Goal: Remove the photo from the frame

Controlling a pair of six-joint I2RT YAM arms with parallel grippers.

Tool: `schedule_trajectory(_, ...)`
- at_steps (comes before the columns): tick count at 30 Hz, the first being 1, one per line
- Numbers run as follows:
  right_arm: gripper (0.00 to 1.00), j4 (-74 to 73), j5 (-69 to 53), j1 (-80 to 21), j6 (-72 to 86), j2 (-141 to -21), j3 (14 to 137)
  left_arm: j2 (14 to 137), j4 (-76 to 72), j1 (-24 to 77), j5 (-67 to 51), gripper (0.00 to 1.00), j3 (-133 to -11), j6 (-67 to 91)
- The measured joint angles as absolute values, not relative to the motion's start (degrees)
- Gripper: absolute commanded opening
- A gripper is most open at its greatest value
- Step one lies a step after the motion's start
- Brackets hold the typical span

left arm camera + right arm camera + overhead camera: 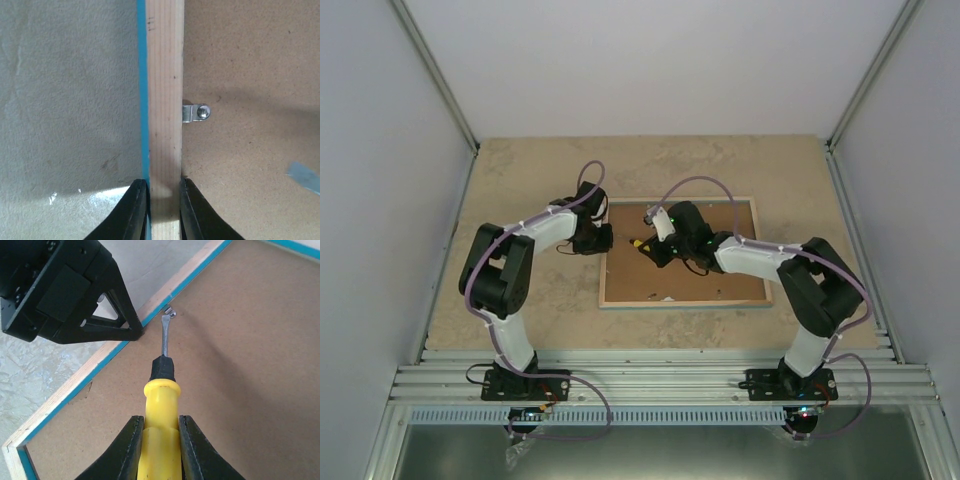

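Observation:
The frame [680, 301] lies face down on the table, its light wood back [165, 75] and turquoise edge showing. A brown backing board [720, 285] fills it, so the photo is hidden. My left gripper [164, 192] is shut on the frame's left rail, one finger on each side. My right gripper [160, 422] is shut on a yellow-handled screwdriver [161, 395]. The screwdriver's metal tip is held above the board, short of a small metal clip [170, 313] by the rail. The same clip [196, 113] shows in the left wrist view, lying over the board's edge just ahead of the left fingers.
The stone-patterned tabletop [520, 170] is walled by white panels at the back and sides. The screwdriver's metal tip shows above the backing board. The left gripper's black body [65, 290] sits close beside the screwdriver tip.

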State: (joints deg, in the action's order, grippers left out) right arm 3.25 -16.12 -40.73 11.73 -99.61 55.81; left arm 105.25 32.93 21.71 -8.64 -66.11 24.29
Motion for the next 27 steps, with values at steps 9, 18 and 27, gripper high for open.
schedule_trajectory(9, 0.0, 4.6, -17.6, -41.9, 12.8, -104.6, 58.3, 104.6, 32.2, 21.7, -9.8, 0.16, -64.9, 24.8)
schedule_trajectory(18, 0.0, 5.7, -18.2, -42.2, 13.6, -108.1, 60.0, 104.0, 31.5, 21.7, -10.4, 0.15, -64.1, 25.3)
schedule_trajectory(27, 0.0, 6.0, -18.6, -42.3, 14.0, -109.4, 60.8, 103.8, 31.1, 21.7, -10.5, 0.14, -63.7, 25.4)
